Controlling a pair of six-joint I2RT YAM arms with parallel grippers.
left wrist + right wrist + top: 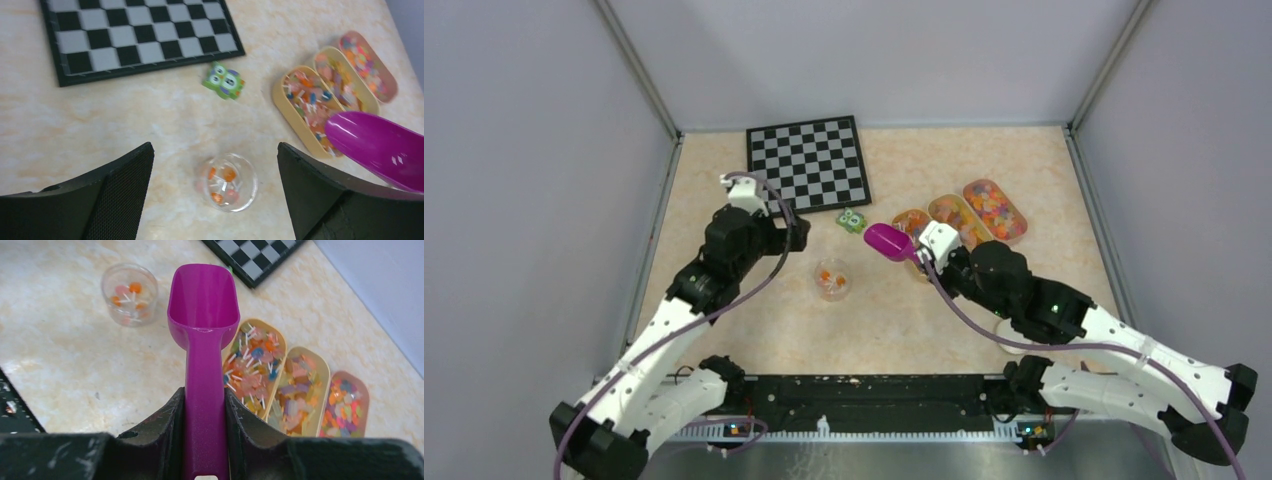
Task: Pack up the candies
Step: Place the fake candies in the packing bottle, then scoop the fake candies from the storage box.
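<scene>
The candies [995, 208] fill three oval trays [278, 92] at the right; they also show in the right wrist view [255, 360]. A clear cup [832, 268] in mid-table holds a few orange and red candies [227, 175]. My right gripper [205, 400] is shut on the handle of the magenta scoop [202, 305]. The scoop's bowl looks empty and hangs over the table between the cup [105, 287] and the nearest tray. My left gripper [215, 150] is open and empty, up and to the left of the cup [253, 182], with a finger on either side of it in view.
A small green block with eyes [224, 81] lies between the cup and a black-and-grey chessboard [135, 35] at the back left. Grey walls enclose the table on three sides.
</scene>
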